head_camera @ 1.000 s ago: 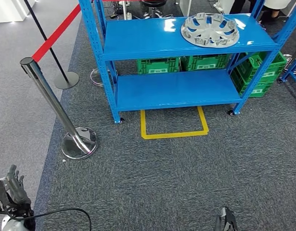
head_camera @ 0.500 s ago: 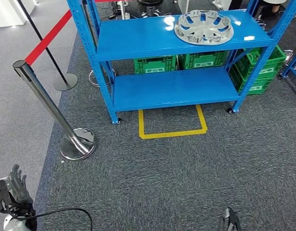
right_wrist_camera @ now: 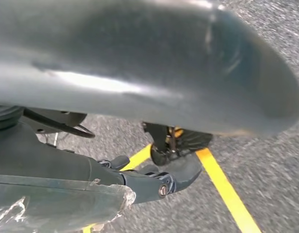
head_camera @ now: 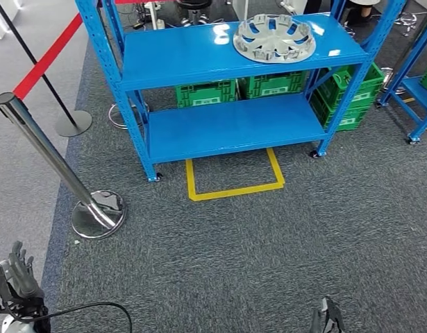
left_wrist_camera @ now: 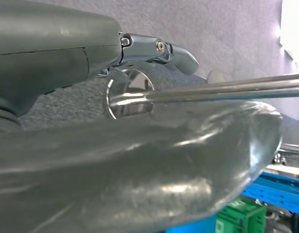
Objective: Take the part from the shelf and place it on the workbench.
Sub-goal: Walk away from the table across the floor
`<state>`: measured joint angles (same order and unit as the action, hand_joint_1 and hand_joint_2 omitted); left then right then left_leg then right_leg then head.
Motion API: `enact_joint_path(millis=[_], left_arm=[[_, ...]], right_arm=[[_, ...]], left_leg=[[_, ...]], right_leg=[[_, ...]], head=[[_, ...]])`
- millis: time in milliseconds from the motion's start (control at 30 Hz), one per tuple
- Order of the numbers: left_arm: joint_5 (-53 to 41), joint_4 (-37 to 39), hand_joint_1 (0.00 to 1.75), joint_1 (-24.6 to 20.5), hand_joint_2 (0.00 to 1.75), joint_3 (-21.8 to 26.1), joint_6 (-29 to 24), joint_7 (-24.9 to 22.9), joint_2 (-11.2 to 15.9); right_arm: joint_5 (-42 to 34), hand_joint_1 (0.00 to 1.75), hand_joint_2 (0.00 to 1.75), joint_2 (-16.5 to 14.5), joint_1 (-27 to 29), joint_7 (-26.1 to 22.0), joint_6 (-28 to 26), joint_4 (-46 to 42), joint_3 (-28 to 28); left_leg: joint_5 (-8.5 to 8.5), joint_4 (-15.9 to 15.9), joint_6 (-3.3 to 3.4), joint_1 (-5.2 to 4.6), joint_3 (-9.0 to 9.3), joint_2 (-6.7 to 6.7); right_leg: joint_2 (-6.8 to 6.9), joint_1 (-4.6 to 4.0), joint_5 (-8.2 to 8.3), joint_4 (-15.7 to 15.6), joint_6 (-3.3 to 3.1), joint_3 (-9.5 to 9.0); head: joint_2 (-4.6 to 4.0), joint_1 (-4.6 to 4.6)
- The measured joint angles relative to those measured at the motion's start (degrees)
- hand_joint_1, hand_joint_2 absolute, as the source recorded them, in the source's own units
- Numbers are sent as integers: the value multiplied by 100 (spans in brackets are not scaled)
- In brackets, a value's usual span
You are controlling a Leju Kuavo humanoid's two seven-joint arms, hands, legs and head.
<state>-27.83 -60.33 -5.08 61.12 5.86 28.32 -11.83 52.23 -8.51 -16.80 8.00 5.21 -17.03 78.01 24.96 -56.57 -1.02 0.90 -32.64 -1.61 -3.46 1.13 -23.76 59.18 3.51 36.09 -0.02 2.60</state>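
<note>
On the top shelf (head_camera: 190, 55), near its right edge, the silver part (head_camera: 273, 38) lies flat.
Open grey carpet (head_camera: 253, 257) lies between us; my left hand (head_camera: 17, 274) hangs empty, fingers apart; I cannot tell my right hand's (head_camera: 326, 320) grip.

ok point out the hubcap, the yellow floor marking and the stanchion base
hubcap (head_camera: 273, 38), head view, centre hub
yellow floor marking (head_camera: 235, 191), head view, front tape strip
stanchion base (head_camera: 98, 215), head view, chrome disc
</note>
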Motion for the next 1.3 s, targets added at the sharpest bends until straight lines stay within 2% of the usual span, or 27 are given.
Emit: enact_joint_path(millis=[33,67,133,167,200,233,267,333,367,400,500,533,633,733,767,833,967,1033,1100,1133,1167,1200,1267,1300], left_arm=[[31,-4,0,3,0,1,-1,13,-3],[56,-8,0,13,0,5,0,21,-5],[88,-17,0,41,0,19,8,23,-11],[93,-19,0,49,0,22,16,20,-18],[97,-22,0,52,0,23,26,16,-27],[97,-25,0,56,0,22,38,11,-39],[97,-29,0,63,0,22,49,5,-49],[96,-47,0,75,0,23,63,-13,-57],[94,-56,0,74,0,24,67,-27,-58],[91,-63,0,69,0,24,71,-40,-58],[50,-68,0,58,0,20,58,-48,-57],[25,-69,0,52,0,15,43,-38,-57],[-29,-69,0,32,0,1,-7,-11,-58],[-35,-69,0,26,0,-1,-20,-7,-61],[-35,-69,0,26,0,-1,-21,-7,-62],[-37,-69,0,23,0,-1,-22,-6,-60],[-60,-70,0,-6,0,-16,-27,-3,-49],[-63,-71,0,-15,0,-29,-29,-3,-48],[-61,-70,0,-13,0,-32,-27,-3,-49],[-60,-70,0,-10,0,-32,-26,-3,-50],[-59,-69,0,-5,0,-31,-25,-3,-52],[-59,-69,0,0,0,-31,-25,-4,-54],[-59,-69,0,6,0,-31,-23,-4,-60],[-59,-69,0,5,0,-32,-22,-4,-58]], right_arm=[[13,0,0,-2,15,-20,17,2,-1],[23,0,0,-7,25,-40,26,4,-2],[31,0,0,-19,47,-64,31,10,-4],[31,0,0,-23,69,-67,32,11,-4],[31,0,0,-25,91,-67,33,13,-4],[30,0,0,-26,106,-66,33,13,-4],[28,0,0,-26,110,-66,33,13,-5],[13,0,0,-28,98,-62,39,14,-12],[2,0,0,-32,98,-54,47,15,-18],[-10,0,0,-35,107,-45,56,16,-24],[-43,0,0,-38,137,-7,65,17,-32],[-56,0,0,-38,139,5,64,17,-32],[-80,0,0,-38,140,19,62,17,-36],[-92,0,0,-39,135,0,44,18,-43],[-97,0,0,-40,131,-13,34,19,-45],[-105,0,0,-45,122,-36,18,20,-49],[-152,0,0,-48,112,-50,-3,18,-51],[-173,0,0,-38,105,-50,-7,17,-50],[-184,0,0,-29,108,-50,-15,17,-50],[-186,0,0,-28,117,-50,-19,17,-50],[-187,0,0,-26,124,-50,-23,17,-50],[-187,0,0,-23,128,-50,-25,17,-50],[-188,0,0,-16,127,-50,-27,17,-50],[-190,0,0,-14,122,-50,-28,19,-51]], left_leg=[[-11,23,32,7,14,52],[-14,35,53,8,25,104],[-3,34,77,-11,29,187],[0,33,84,-20,32,234],[5,32,89,-26,38,275],[12,31,91,-30,50,313],[22,27,83,-32,68,340],[56,2,38,-50,89,375],[72,-15,23,-67,88,384],[75,-29,39,-84,81,395],[43,-15,133,-99,74,400],[33,1,127,-97,74,400],[2,42,59,-88,73,400],[0,53,-30,-82,64,400],[12,46,-27,-83,55,399],[44,32,22,-98,39,399],[-1,140,125,-89,80,397],[-27,166,142,-58,127,397],[-27,163,143,-51,138,397],[-23,161,138,-47,143,397],[-13,158,125,-38,154,396],[3,154,102,-22,174,394],[67,127,23,27,238,392],[106,105,-28,45,267,393]], right_leg=[[75,-6,-98,152,26,78],[172,-9,-258,432,45,212],[283,-12,-623,1216,82,570],[297,-11,-706,1493,91,688],[303,-12,-686,1570,94,707],[314,-13,-560,1401,89,603],[338,-14,-370,1038,81,402],[400,-21,-111,276,43,-13],[415,-19,-57,56,17,-131],[415,-19,-57,-27,-8,-174],[386,-27,-36,-42,-45,-158],[383,-36,-34,-42,-59,-150],[383,-53,-34,-39,-99,-131],[387,-53,-30,-40,-110,-124],[388,-46,-25,-44,-103,-124],[390,-25,-9,-65,-75,-129],[390,-23,66,-7,26,-123],[376,-22,-162,328,54,41],[367,-20,-532,1047,91,376],[367,-16,-661,1357,110,534],[367,-11,-691,1499,130,615],[369,-2,-604,1409,146,581],[383,23,-211,695,184,238],[388,25,-113,332,178,67]], head=[[0,-14],[0,-25],[0,-38],[0,-36],[0,-39],[0,-39],[0,-39],[0,-34],[0,-29],[0,-22],[0,-5],[0,-3],[0,-4],[0,-8],[0,-8],[0,-7],[0,-2],[0,-13],[0,-20],[0,-20],[0,-22],[0,-21],[0,-24],[0,-32]])
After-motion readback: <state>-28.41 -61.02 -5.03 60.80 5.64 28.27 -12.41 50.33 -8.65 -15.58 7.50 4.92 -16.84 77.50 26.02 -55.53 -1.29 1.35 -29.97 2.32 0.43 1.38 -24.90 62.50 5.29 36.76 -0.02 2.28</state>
